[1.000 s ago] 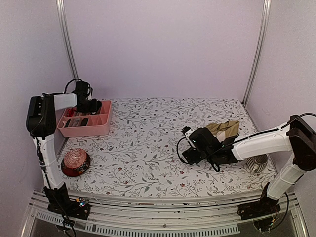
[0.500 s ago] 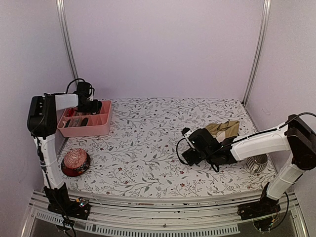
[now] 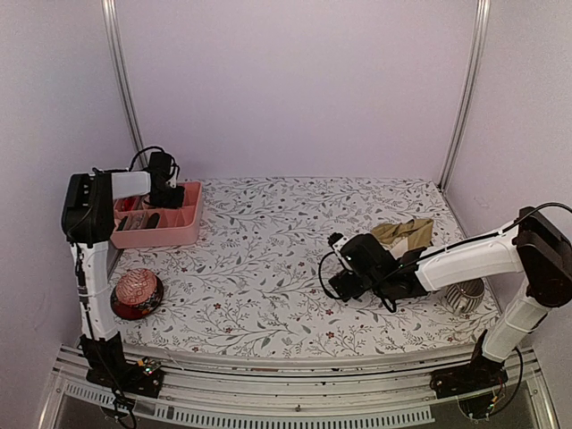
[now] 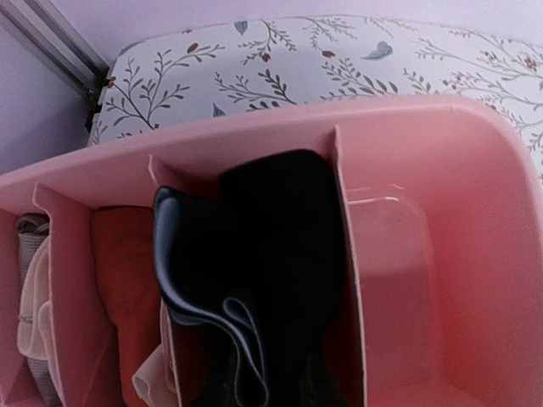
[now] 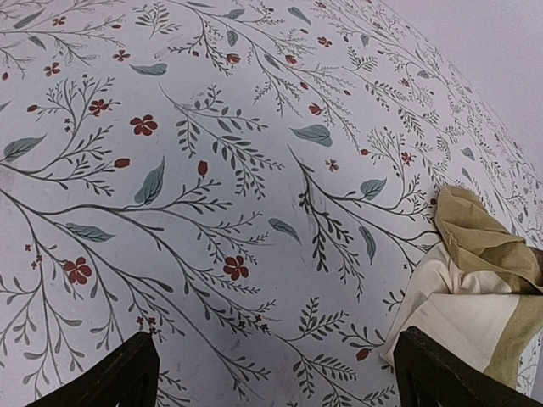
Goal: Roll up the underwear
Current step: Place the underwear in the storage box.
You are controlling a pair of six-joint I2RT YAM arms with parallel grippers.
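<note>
The black underwear (image 4: 271,254) hangs bunched in a middle compartment of the pink tray (image 4: 475,170). My left gripper (image 4: 267,394) is shut on its lower part; the dark fingers barely show against the cloth. In the top view the left gripper (image 3: 164,188) is over the back of the tray (image 3: 179,234). The tan-beige underwear (image 3: 407,232) lies crumpled on the table at the right. It also shows in the right wrist view (image 5: 484,288). My right gripper (image 3: 338,281) is open and empty (image 5: 276,373), low over the floral table, just left of the tan underwear.
The tray's other compartments hold a red cloth (image 4: 119,280) and a pale cloth (image 4: 30,322). A red patterned bowl (image 3: 136,293) sits at the front left. A ribbed metal object (image 3: 465,295) stands near the right arm. Walls close in the table.
My left gripper has shifted a little right and down over the tray. The right arm has hardly moved.
</note>
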